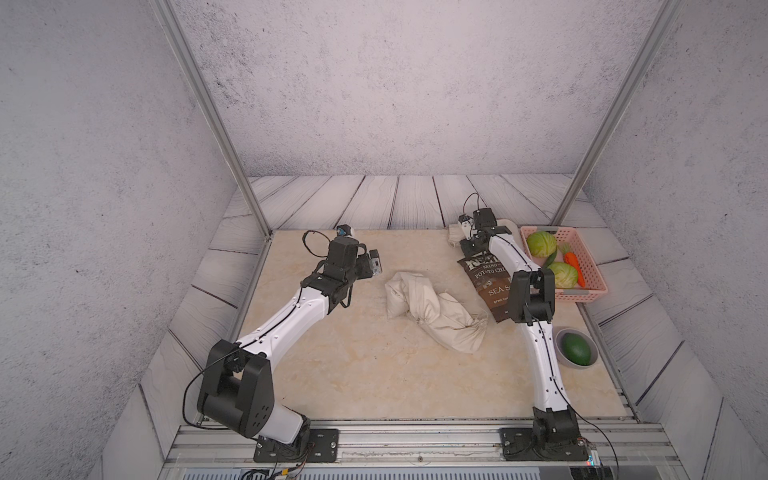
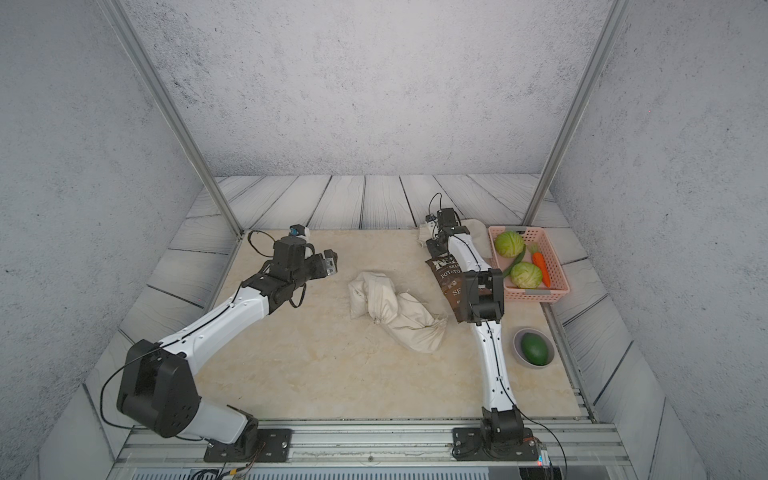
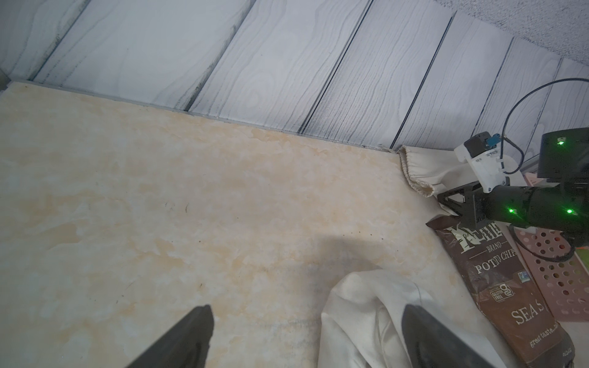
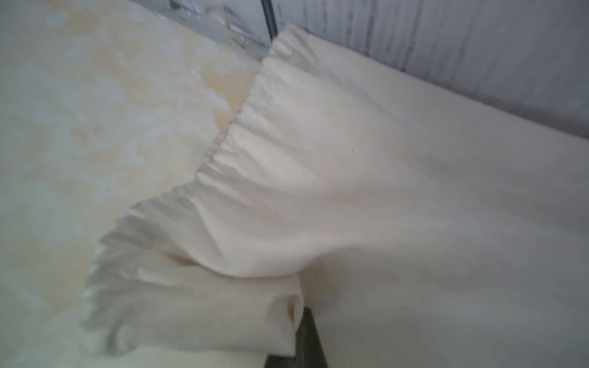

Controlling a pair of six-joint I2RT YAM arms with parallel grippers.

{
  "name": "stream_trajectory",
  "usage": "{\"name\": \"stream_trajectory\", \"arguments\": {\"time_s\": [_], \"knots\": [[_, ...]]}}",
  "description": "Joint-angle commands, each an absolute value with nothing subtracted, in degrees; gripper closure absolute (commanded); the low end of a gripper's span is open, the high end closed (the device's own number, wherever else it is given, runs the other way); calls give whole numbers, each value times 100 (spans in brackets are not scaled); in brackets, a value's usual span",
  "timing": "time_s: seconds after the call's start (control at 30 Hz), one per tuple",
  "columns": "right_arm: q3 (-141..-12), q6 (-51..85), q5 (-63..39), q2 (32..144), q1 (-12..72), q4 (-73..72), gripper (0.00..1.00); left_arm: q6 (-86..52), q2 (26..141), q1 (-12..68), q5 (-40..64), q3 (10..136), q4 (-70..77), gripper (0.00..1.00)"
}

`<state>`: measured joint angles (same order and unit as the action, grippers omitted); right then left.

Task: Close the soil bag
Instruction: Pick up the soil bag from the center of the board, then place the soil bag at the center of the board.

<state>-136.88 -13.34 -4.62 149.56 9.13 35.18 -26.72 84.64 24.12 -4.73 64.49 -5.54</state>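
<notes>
Grasp step. Your right fingers [image 3: 447, 204] pinch the gathered hem of the cream cloth drawstring bag [image 4: 350, 191], which lies flat at the bench's [image 1: 332, 374] far right edge beside the brown chip bag [image 1: 486, 282]. Your left fingers [image 1: 374, 262] hang spread wide. Next, I judge: drag the bag left to mid-table, toward the open left fingers.

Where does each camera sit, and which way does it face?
Top views: above the arm bases, facing down over the table; left arm and right arm show.
Left wrist: faces across the table toward the right gripper; open left gripper shows.
Right wrist: close over the far cloth bag; one finger shows.
Shared: left wrist and both top views show the chip bag.
</notes>
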Motion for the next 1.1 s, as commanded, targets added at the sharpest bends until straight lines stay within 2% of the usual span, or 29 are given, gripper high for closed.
{"name": "stream_trajectory", "arguments": {"time_s": [0.0,0.37,0.5,0.83,1.07], "knots": [[-13557,-1475,-1045,13934,1008,3237,100,-2550,8241,2391,-431,6416,-432,2],[-12978,-2202,-1356,11951,1418,3633,100,-2303,7536,2391,-558,6314,-353,2],[-12009,-2345,-1868,11013,1669,3643,100,-2019,7172,2399,-345,6082,-109,1],[-8644,-2354,-2365,8856,2545,2265,100,-702,6713,2664,549,5613,531,2],[-7269,-2146,-2555,7934,2753,1515,100,-777,6626,3012,1147,5938,412,1]]}}
